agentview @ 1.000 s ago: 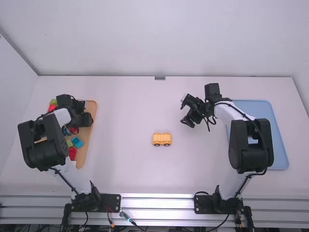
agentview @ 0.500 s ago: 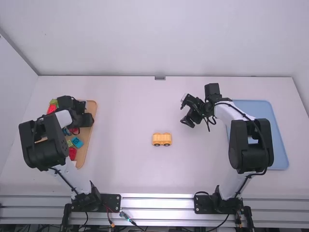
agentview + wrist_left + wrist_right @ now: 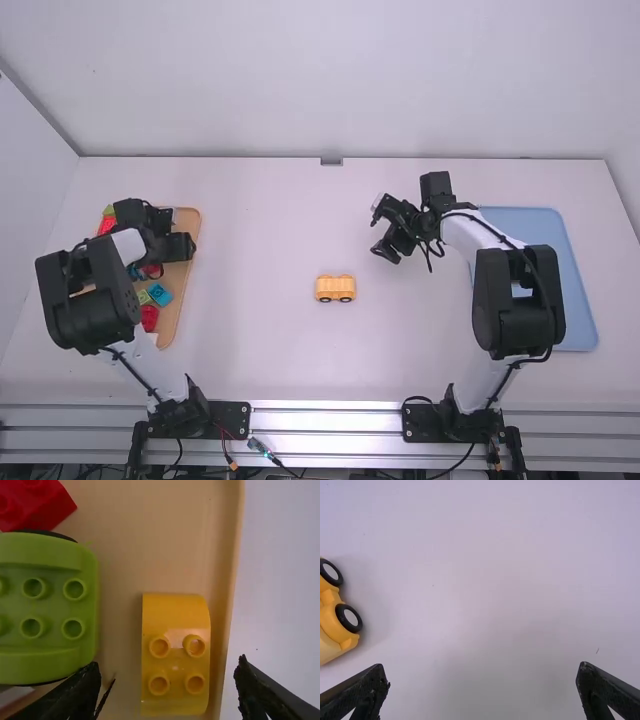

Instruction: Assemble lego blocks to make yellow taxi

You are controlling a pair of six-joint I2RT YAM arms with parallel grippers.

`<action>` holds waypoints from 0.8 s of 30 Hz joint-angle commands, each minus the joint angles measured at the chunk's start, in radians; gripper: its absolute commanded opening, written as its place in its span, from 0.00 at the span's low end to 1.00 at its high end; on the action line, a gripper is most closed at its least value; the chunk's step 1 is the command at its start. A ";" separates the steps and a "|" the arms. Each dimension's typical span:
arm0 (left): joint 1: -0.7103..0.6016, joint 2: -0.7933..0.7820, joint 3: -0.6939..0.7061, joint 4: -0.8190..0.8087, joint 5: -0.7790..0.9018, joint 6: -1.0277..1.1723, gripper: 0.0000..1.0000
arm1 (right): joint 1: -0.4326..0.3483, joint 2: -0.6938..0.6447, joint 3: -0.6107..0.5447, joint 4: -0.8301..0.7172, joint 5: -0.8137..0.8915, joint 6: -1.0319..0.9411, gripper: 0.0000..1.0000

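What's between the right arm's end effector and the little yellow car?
Only bare white table lies between the right end effector and the yellow car, as the right wrist view shows.

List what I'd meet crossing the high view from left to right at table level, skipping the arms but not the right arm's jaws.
Tan tray → yellow wheeled piece → right arm's jaws → blue tray.
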 commanded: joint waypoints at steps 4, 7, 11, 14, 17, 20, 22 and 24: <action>0.010 -0.012 -0.003 -0.008 0.019 -0.030 0.70 | 0.010 -0.026 0.013 0.001 -0.010 0.001 0.99; 0.005 -0.012 0.019 -0.044 0.014 -0.024 0.69 | 0.016 -0.026 0.013 0.005 -0.009 0.001 0.99; 0.006 -0.012 0.050 -0.077 0.019 -0.022 0.67 | 0.012 -0.026 0.013 0.005 -0.010 0.001 0.99; 0.012 -0.012 0.056 -0.074 0.058 -0.025 0.67 | 0.018 -0.026 0.013 0.005 -0.009 0.001 0.99; 0.009 -0.012 0.064 -0.075 0.060 -0.026 0.68 | 0.014 -0.026 0.013 0.005 -0.007 0.000 0.99; 0.013 -0.012 0.065 -0.077 0.059 -0.020 0.66 | 0.014 -0.026 0.013 0.005 -0.006 0.001 0.99; 0.016 -0.012 0.065 -0.077 0.053 -0.021 0.64 | 0.014 -0.026 0.013 0.005 -0.006 0.001 0.99; 0.019 -0.012 0.065 -0.072 0.032 -0.034 0.59 | 0.014 -0.026 0.013 0.005 -0.006 0.001 0.99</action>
